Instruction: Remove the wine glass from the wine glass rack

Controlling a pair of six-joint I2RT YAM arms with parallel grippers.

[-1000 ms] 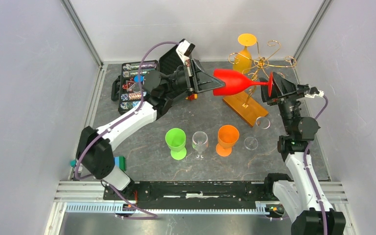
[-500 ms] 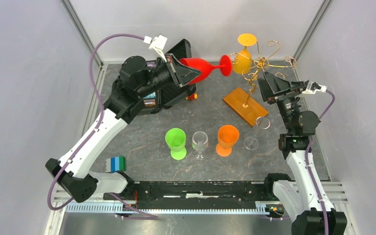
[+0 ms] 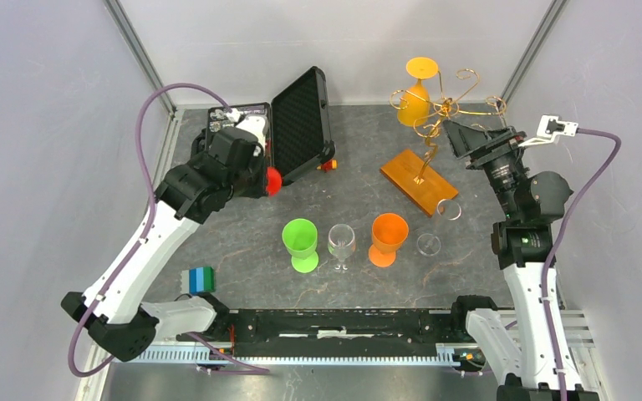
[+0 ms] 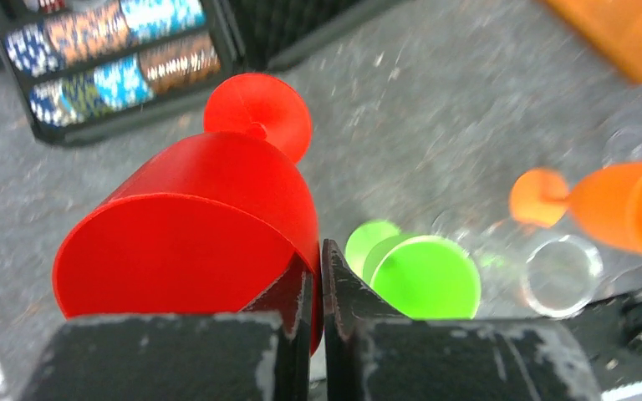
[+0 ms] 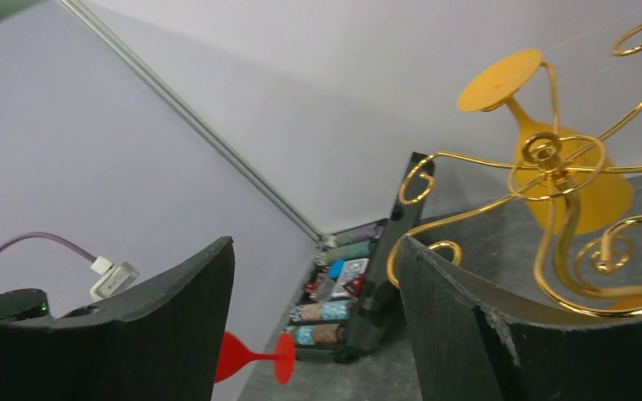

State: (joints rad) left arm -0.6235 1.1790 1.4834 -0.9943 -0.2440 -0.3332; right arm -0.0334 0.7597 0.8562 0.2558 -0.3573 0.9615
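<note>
Pinching the rim of the red wine glass (image 4: 209,213), the left end effector (image 4: 316,288) is clenched; the right end effector (image 5: 313,251) stands released beside the gold rack (image 3: 445,107).

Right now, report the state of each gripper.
Left gripper: shut on the rim of the red glass.
Right gripper: open, holding nothing.

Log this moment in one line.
left gripper: shut on red glass | right gripper: open by rack | yellow glass: hanging on rack
</note>
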